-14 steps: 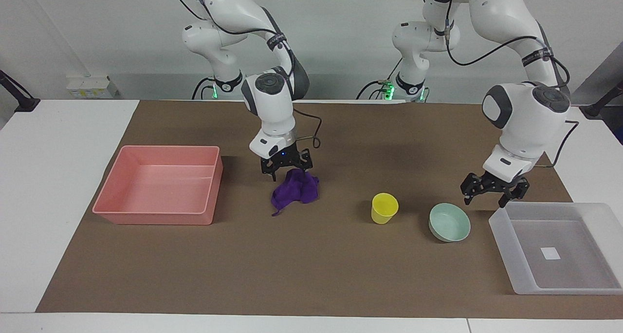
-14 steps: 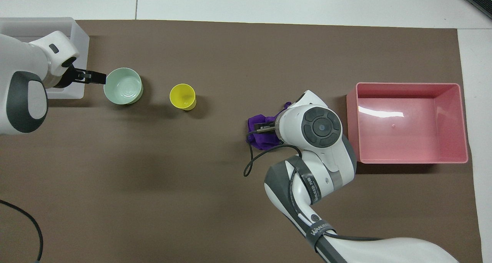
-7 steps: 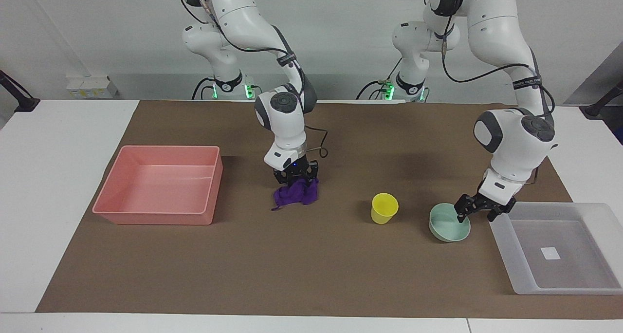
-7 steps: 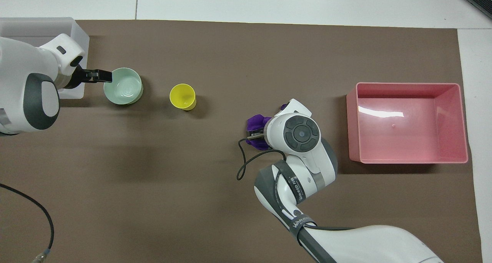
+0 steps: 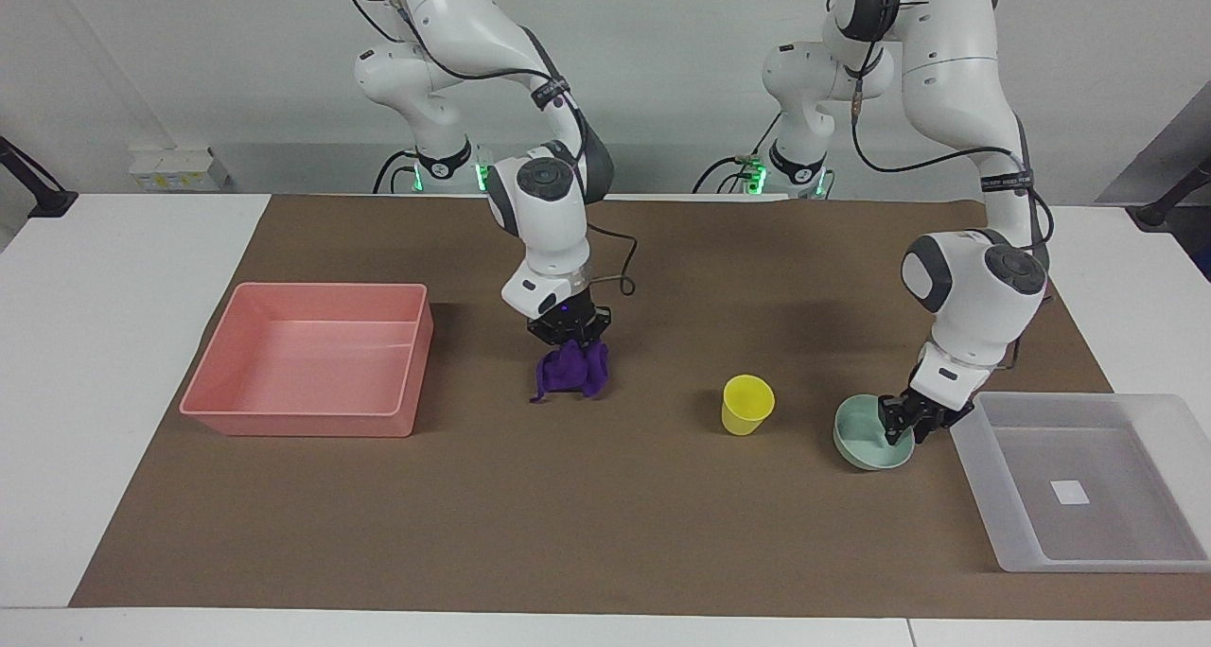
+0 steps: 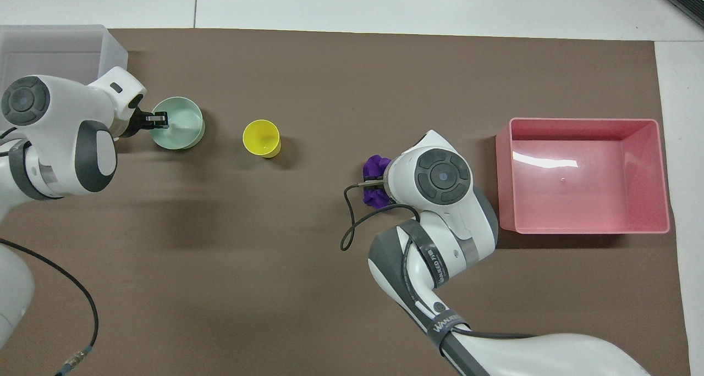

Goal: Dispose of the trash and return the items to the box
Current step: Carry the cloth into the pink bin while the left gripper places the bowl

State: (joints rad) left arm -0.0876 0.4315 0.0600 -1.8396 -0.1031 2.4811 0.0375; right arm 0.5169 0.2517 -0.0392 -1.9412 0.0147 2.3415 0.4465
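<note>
The trash, a purple cloth wad [image 5: 570, 371] [image 6: 375, 167], sits mid-table, bunched up under my right gripper [image 5: 568, 337], which is shut on its top; the overhead view hides those fingers beneath the wrist. Whether the wad still touches the mat I cannot tell. The mint-green bowl [image 5: 866, 442] [image 6: 181, 126] rests on the mat beside the box. My left gripper [image 5: 903, 427] [image 6: 158, 119] is closing on the bowl's rim at the side toward the box. The yellow cup [image 5: 747, 404] [image 6: 262, 137] stands upright between bowl and wad. The translucent box [image 5: 1088, 560] [image 6: 66, 38] holds nothing.
A pink tub [image 5: 303, 422] [image 6: 588, 124] with nothing in it stands at the right arm's end of the brown mat, beside the wad. A black cable [image 6: 352, 227] loops from the right wrist over the mat.
My right gripper came down on the purple wad and shut, bunching it. My left gripper dropped from beside the box to the bowl's rim and is closing on it.
</note>
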